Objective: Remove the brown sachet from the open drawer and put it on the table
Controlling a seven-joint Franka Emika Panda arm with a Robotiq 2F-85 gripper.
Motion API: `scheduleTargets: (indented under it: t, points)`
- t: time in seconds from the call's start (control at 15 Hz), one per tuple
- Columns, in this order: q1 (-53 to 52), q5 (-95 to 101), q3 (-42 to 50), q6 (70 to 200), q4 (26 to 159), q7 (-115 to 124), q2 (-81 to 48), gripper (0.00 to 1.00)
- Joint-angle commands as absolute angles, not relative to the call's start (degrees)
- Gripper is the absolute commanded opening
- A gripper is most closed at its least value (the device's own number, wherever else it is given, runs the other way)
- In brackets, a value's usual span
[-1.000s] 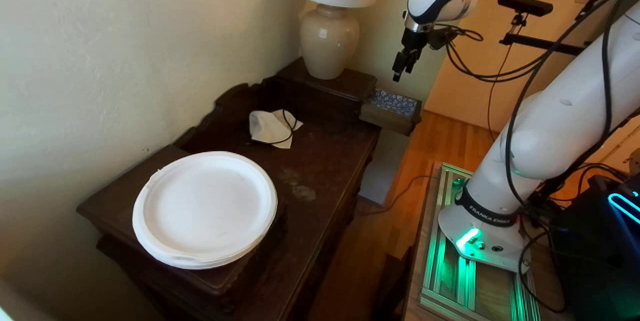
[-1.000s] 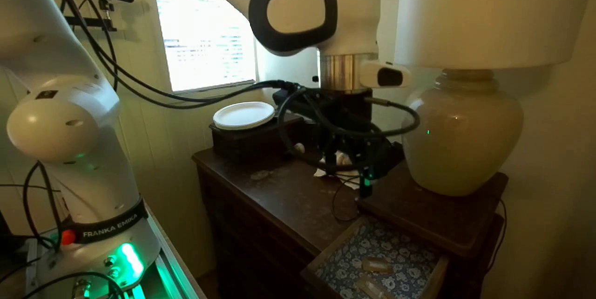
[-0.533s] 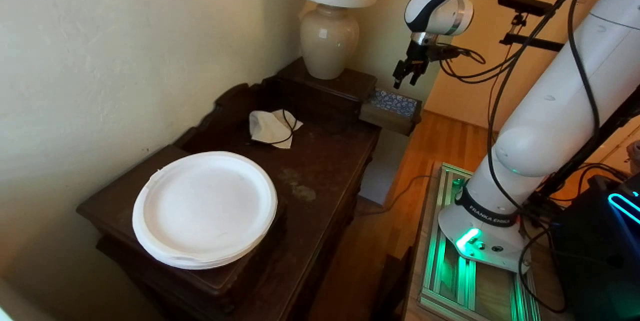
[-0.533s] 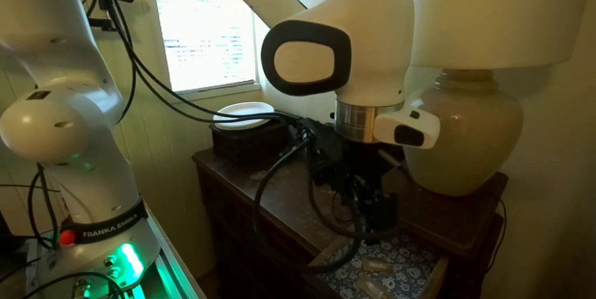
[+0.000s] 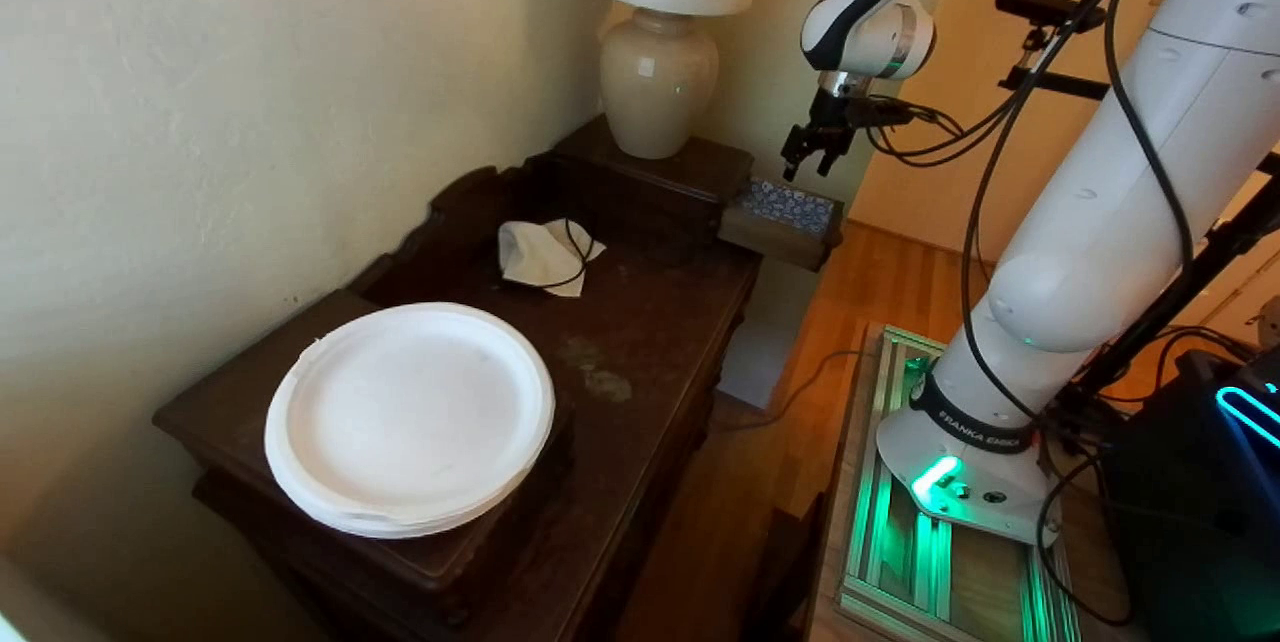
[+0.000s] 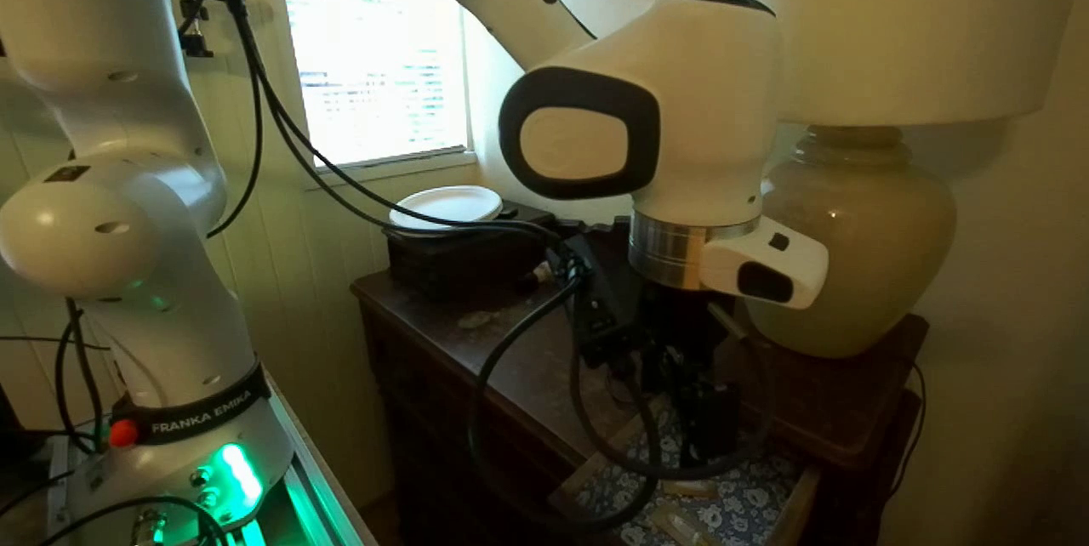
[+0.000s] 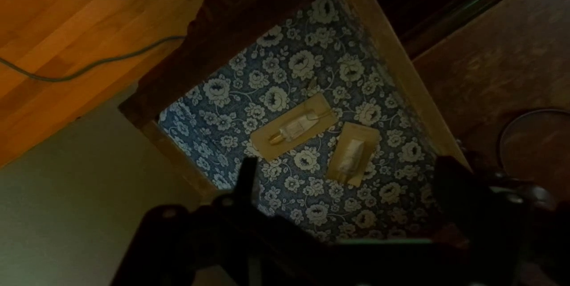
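The gripper (image 5: 808, 168) points downward, its two fingers (image 7: 246, 179) spread, with a wide gap between them in the wrist view. Below it is the open drawer (image 7: 396, 56), a shallow wooden box lined with a blue-and-white flower pattern. A long brown sachet (image 7: 294, 126) and a short brown sachet (image 7: 353, 154) lie flat inside the drawer, under the gripper and apart from both fingers: the long one slants toward the finger on the left of the wrist view, the short one is just beside it, ahead of the gap. Which of them the task means I cannot tell.

Beside the gripper, past the drawer's side wall, is the table (image 5: 655, 322), dark brown. Nearest the gripper on it, at a raised end next to the drawer, stands a lamp (image 5: 660, 72) with a rounded cream base and a white shade. Farther from the gripper, on the lower tabletop, a pale cloth (image 5: 535, 257) lies crumpled. Farthest along, on the opposite raised end, rests a white round plate (image 5: 410, 412).

Past the drawer's front from the gripper is the wooden floor (image 7: 71, 18). Back from the gripper, the white arm (image 5: 1070, 272) leads to its foot, where a green light (image 5: 937, 475) glows. Beyond the gripper in an exterior view is a bright window (image 6: 374, 61)
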State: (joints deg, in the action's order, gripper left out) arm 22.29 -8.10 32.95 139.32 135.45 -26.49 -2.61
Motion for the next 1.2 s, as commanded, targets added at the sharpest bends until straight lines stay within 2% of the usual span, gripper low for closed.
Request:
scheduleTargets:
  t: [0.0,0.4,0.47,0.6,0.67,0.8,0.87,0.93,1.13]
  points:
    - [24.63,-9.39,30.55,140.90,135.02,-27.63,-4.88,1.00]
    - [28.20,-10.39,27.67,146.38,134.33,-29.89,-10.00,1.00]
    - [28.86,-10.28,27.15,147.28,134.32,-30.03,-10.79,0.90]
    - [30.15,-10.20,25.96,147.81,134.09,-30.11,-12.48,0.79]
    - [30.64,-9.81,25.48,148.03,134.03,-29.87,-13.28,0.66]
    - [31.61,-9.82,24.31,148.12,133.83,-29.92,-14.60,0.69]
    - [32.02,-9.83,23.71,148.11,133.82,-30.07,-14.98,0.63]
    - [32.40,-9.86,23.09,148.22,133.69,-30.21,-15.45,0.68]
    - [33.50,-10.06,21.04,148.85,133.10,-30.59,-16.67,0.58]
